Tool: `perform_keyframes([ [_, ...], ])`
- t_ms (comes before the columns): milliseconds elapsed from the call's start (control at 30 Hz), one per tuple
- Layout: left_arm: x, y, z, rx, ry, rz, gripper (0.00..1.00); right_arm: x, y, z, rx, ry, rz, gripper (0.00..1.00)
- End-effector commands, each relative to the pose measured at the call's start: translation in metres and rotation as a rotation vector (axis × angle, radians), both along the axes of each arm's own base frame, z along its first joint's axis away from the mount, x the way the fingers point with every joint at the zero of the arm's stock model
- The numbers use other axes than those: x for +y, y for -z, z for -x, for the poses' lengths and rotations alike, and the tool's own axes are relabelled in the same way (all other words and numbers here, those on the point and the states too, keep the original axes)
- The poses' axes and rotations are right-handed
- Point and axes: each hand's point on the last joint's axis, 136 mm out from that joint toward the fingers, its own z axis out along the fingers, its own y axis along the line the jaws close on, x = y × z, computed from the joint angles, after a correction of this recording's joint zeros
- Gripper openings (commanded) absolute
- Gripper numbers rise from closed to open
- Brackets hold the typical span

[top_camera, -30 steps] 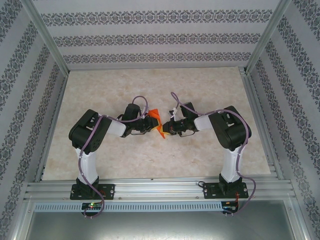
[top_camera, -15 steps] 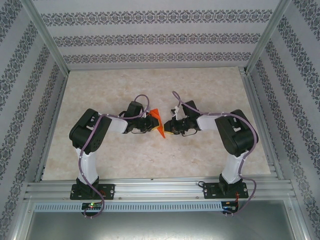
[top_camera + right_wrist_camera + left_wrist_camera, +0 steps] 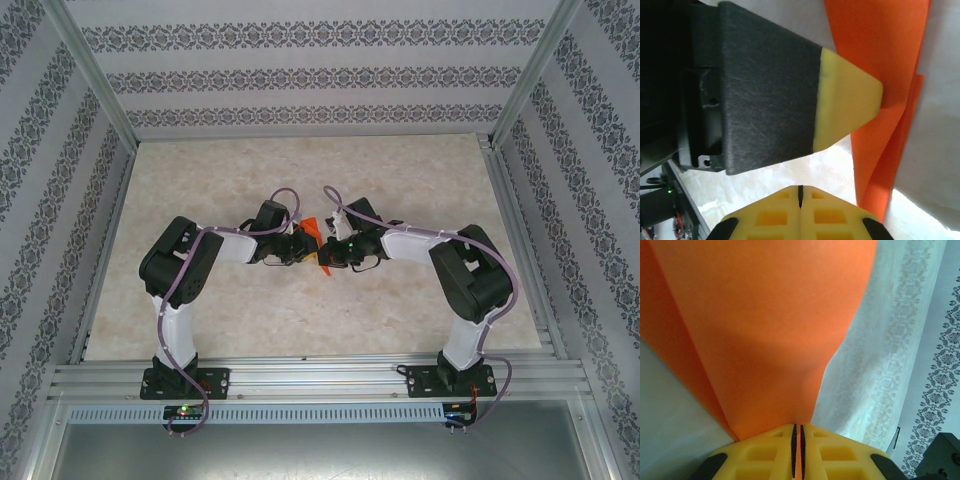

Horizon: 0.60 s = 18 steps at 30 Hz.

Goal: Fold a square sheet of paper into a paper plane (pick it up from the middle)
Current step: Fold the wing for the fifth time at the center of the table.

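Note:
The square sheet of paper (image 3: 765, 325) is bright orange-red, folded and lying on the table. My left gripper (image 3: 797, 429) is slightly open, pressing down on it, and the sheet fans out above the yellow fingertips. From above, the paper (image 3: 312, 231) lies between the two wrists, with the left gripper (image 3: 302, 246) just left of it. My right gripper (image 3: 800, 190) is shut with nothing between its tips. The folded paper (image 3: 880, 55) lies just to the right of those tips, pressed down by the left gripper's yellow-tipped finger (image 3: 847, 100). In the top view the right gripper (image 3: 334, 250) sits close against the paper.
The arms meet over the middle of the marbled table (image 3: 300, 170). Aluminium rails (image 3: 320, 375) run along the near edge, and patterned walls (image 3: 300, 75) close in the back and sides. Bare tabletop lies on all sides of the grippers.
The right arm has reached further left and its wrist has turned, bringing its gripper closer to the left gripper and the paper. The left arm has barely moved and still holds the sheet down.

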Motion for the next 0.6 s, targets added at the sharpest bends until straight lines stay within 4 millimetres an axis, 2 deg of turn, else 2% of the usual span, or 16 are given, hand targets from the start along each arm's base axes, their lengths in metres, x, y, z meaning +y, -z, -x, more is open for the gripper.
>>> perform_keyframes([
  [0,0.020,0.048,0.014,0.107,-0.046,-0.151,0.15,-0.004,0.013,-0.002,0.005,-0.004,0.065,0.01],
  [567,0.032,0.060,0.017,0.160,-0.078,-0.229,0.14,-0.027,0.049,0.011,0.067,-0.006,0.186,0.01],
])
